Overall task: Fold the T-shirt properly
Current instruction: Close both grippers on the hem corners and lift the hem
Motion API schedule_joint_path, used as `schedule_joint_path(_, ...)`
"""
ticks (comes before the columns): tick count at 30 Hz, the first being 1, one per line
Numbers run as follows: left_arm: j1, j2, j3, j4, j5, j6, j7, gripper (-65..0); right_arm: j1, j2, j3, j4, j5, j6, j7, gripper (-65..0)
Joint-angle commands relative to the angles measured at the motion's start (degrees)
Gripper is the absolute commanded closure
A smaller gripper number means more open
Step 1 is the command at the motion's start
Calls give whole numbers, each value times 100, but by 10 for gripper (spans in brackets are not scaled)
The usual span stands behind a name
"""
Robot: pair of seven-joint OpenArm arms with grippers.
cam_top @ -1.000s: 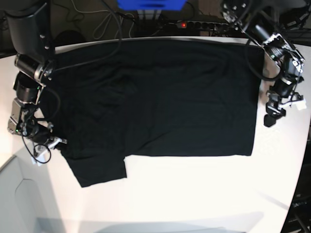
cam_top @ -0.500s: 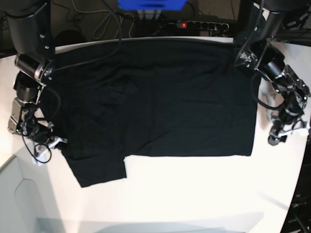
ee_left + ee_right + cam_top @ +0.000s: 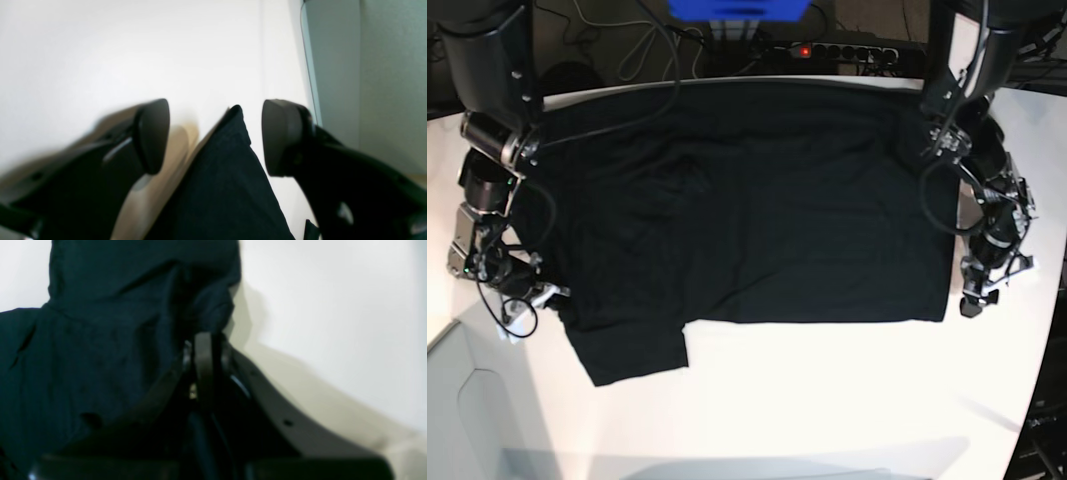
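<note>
Black cloth covers most of the white table [image 3: 827, 400]: the T-shirt [image 3: 747, 200] lies spread flat with its plain side up, one sleeve reaching toward the near edge at lower left of the base view. At far left of that view, the right gripper [image 3: 545, 297] sits at the shirt's edge, its jaws pressed together on a bunched fold of the T-shirt [image 3: 100, 340], as the right wrist view shows. Across the top edge, behind the table, a blue box [image 3: 739, 9] and a power strip [image 3: 837, 50] stand among cables. At far right, the left gripper [image 3: 972, 303] hangs just beside the shirt's near right corner, jaws apart; in the left wrist view that corner of the T-shirt [image 3: 227, 173] lies between the two fingers [image 3: 153, 133] without either touching it. No containers appear on the table. Compared with a second ago, the left arm has swung down along the shirt's right side, bringing its gripper from well off the hem to the corner; the shirt and the right gripper have stayed put.
</note>
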Motion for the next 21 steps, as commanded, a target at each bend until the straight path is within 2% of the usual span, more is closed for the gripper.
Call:
schedule_joint_path(1, -59, 119, 49, -75, 405, 308, 369, -433, -13, -20, -51, -43, -423, -7, -451, 0)
schedule_joint_path(8, -164, 155, 1192, -84, 361, 308, 369, -432, -13, -81, -51, -43, -423, -7, -451, 0)
schedule_joint_path(12, -173, 348, 1342, -75, 361, 308, 333, -432, -4, -81, -51, -43, -423, -7, -451, 0)
schedule_joint_path(18, -156, 383, 1350, -75, 396, 308, 333, -428, -13, -81, -51, -43, -423, -7, -451, 0)
schedule_joint_path(19, -156, 383, 1350, -66, 396, 308, 351, -415, -13, -81, -51, -43, -423, -7, -451, 0)
schedule_joint_path(21, -147, 374, 1350, -57, 396, 308, 360, -346, -13, -81, -51, -43, -432, -7, -451, 0)
